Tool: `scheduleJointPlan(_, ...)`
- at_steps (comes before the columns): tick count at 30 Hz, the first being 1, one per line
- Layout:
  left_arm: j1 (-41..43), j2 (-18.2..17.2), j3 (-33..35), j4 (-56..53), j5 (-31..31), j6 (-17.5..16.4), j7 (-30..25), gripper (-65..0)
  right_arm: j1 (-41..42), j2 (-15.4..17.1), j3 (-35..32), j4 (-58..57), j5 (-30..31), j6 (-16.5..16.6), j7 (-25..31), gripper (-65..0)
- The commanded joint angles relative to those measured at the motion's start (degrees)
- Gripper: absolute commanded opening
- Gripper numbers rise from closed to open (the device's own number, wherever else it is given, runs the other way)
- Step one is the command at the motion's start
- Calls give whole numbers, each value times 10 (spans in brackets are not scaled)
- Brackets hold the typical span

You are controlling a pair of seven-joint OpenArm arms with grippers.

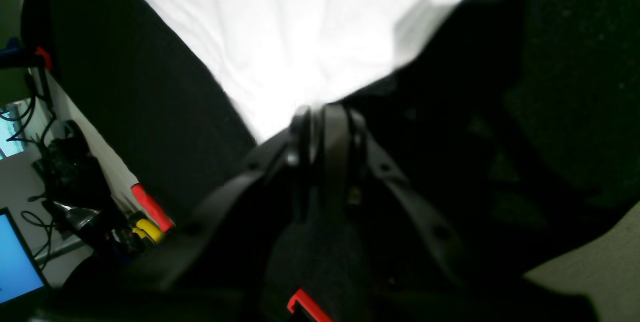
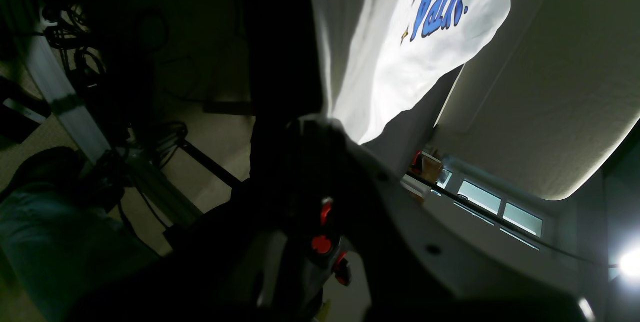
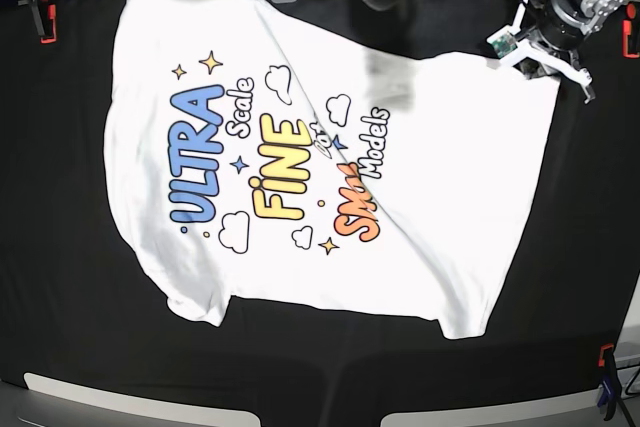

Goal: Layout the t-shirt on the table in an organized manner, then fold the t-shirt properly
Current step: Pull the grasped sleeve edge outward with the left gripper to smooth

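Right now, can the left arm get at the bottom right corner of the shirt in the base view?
Probably yes. The left gripper already grips the shirt at its far right corner, and only the shirt's own right side lies between it and that near corner.

My left gripper (image 1: 320, 112) shows dark curved fingers with small screws; my right gripper (image 2: 320, 127) is black-bodied with red fittings and grey casing.

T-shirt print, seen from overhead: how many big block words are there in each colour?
Big block words on the t-shirt, by colour:
Blue, "ULTRA": 1
Yellow, "FINE": 1
Orange, "SMOL", partly creased: 1
Total: 3
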Motion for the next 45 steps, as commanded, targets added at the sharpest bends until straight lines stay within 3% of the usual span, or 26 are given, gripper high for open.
scheduleJointPlan(1,-2,-7,-5,9,4,7,-5,-580,-10,5,-3,7,-10,0,-7,-650)
scheduleJointPlan(3,-2,-7,-5,9,4,7,-4,-602,-10,5,-3,7,-10,0,-7,-650)
scheduleJointPlan(4,-1,-7,-5,9,4,7,0,-649,-10,5,-3,7,-10,1,-7,-650)
scheduleJointPlan(7,-2,-7,-5,9,5,7,33,-650,-10,5,-3,7,-10,7,-7,-650)
scheduleJointPlan(17,-2,-7,-5,10,16,9,32,-650,-10,5,-3,24,-10,7,-7,-650)
scheduleJointPlan(22,-5,-7,-5,10,57,53,30,-650,-4,13,-2,92,-10,7,-7,-650)
scheduleJointPlan(30,-31,-7,-5,10,60,55,28,-650,76,35,-2,145,-10,8,-16,-650)
scheduleJointPlan(33,-33,-8,-5,19,60,70,57,-650,93,35,-2,146,-10,9,-18,-650)
scheduleJointPlan(45,24,-26,-5,59,63,84,78,-650,17,35,-2,150,-10,10,-22,-650)
